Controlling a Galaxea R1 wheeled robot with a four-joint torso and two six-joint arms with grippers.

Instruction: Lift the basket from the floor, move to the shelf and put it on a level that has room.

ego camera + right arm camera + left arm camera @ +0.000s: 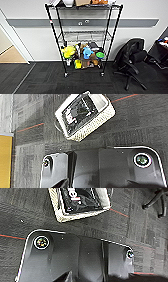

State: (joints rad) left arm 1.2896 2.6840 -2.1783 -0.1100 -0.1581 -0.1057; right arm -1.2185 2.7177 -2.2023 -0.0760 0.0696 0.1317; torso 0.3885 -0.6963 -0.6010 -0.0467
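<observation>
Item: rectangular cream-white woven basket with pale rim and black inside bearing white marks, resting on the dark grey carpet-tile floor, well apart from both wrists, untouched. Also seen from the right wrist, sitting skewed on the tiles. Destination: tall narrow black wire rack on small castors against the pale wall; middle wire-grid tier appears bare; top tier loaded; low tier crowded with colourful toys. Adjacent: black office chair. Grippers: finger spacing cannot be told on either arm. Step judged: the lift not yet begun. The pickup calls for both arms lowering to the basket's rim.
</observation>
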